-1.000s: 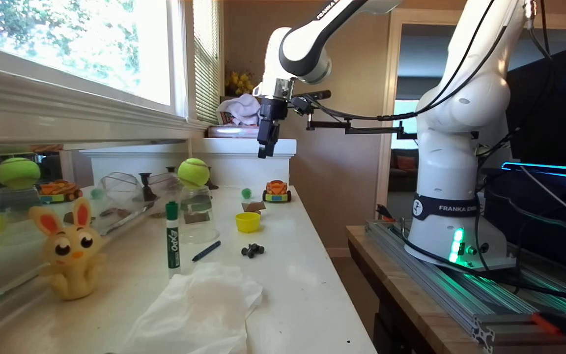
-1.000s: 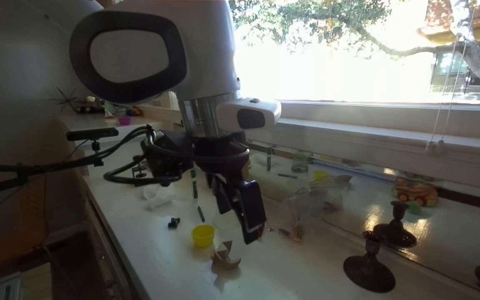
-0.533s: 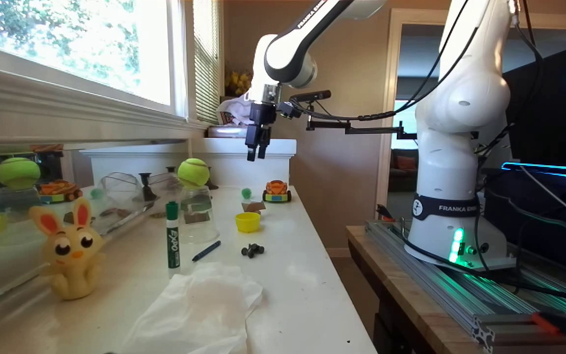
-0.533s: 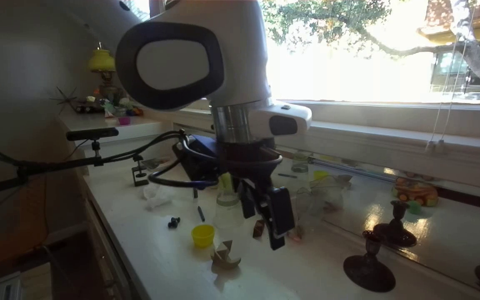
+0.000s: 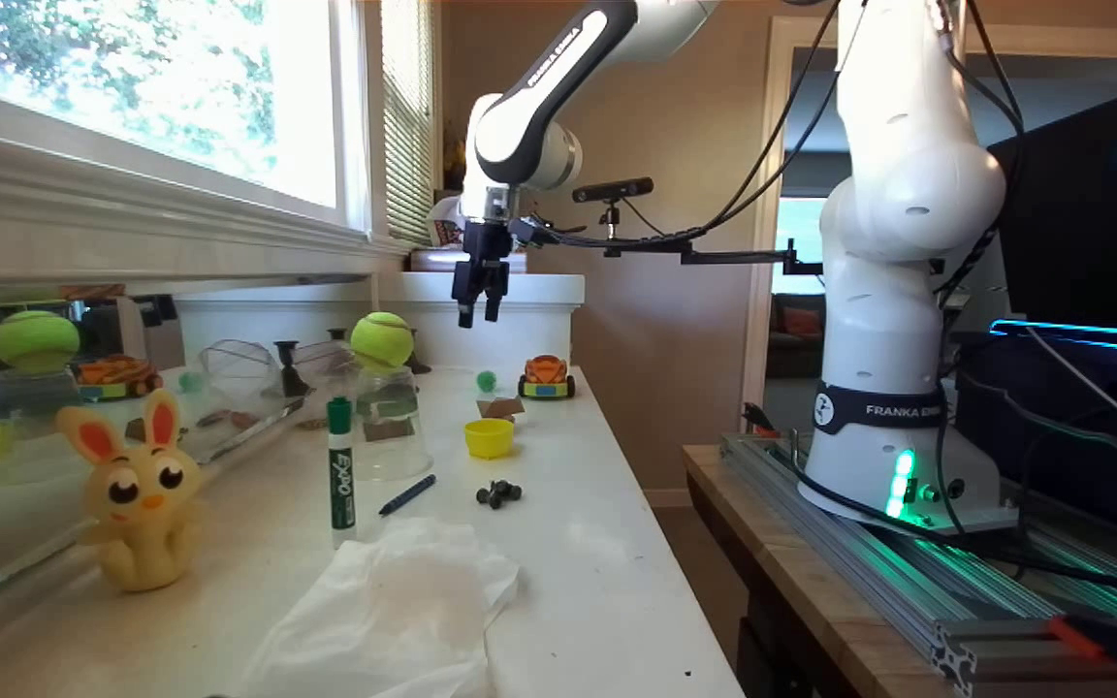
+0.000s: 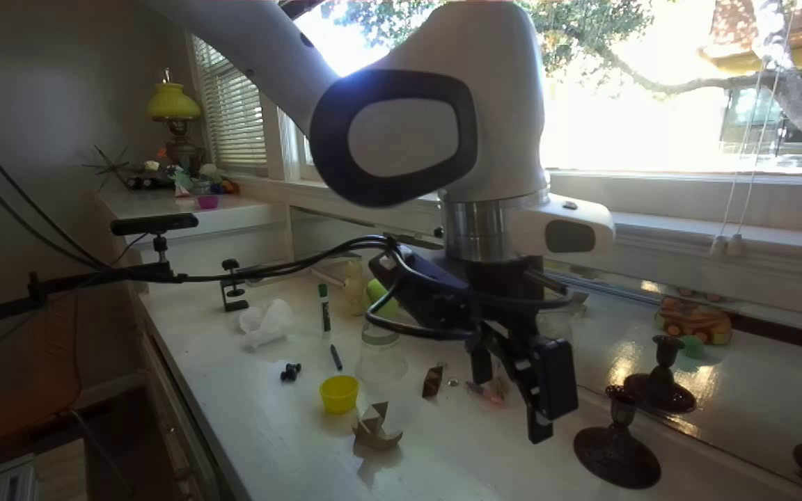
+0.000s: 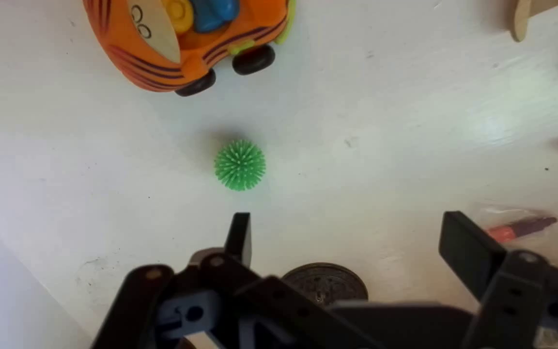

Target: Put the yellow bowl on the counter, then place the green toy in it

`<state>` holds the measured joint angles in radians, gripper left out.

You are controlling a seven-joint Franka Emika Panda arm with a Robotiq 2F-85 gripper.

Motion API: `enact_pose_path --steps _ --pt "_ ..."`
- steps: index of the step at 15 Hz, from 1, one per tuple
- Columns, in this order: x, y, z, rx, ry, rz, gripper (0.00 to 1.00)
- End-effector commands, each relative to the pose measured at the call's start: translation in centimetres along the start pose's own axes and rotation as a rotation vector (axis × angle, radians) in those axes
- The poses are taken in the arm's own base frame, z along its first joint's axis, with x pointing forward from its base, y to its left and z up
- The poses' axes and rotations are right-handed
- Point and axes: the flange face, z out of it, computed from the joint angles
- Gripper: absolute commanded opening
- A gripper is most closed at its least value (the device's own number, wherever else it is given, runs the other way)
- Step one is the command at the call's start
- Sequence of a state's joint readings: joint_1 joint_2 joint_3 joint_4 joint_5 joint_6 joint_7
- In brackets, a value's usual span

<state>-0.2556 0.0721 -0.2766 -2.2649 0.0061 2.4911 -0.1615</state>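
Away from edges, the green toy (image 7: 240, 165) sits on open counter (image 7: 337, 116).

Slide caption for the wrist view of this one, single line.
Empty jaws stand open above the white counter, with a spiky green ball lying just clear of an orange toy car.

Bright daylight fills the white-framed window (image 5: 151, 87); slatted blinds (image 5: 407, 116) hang alongside. Tan wall (image 5: 675, 368) at far end; cream-trimmed doorway (image 5: 771, 174) beside it shows reddish cushion (image 5: 801, 321) beyond.
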Motion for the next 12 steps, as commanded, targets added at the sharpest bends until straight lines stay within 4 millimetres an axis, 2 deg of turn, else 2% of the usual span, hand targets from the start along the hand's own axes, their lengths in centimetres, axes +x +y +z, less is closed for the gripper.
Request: enact_pose_path --steps 1,7,12 --pt "2.4 1.6 1.8 0.017 -0.048 0.071 1.0" --pt "4.3 3.4 4.3 0.045 -0.118 0.139 1.0" --pt "5.3 2.7 6.2 0.042 -0.16 0.128 1.0"
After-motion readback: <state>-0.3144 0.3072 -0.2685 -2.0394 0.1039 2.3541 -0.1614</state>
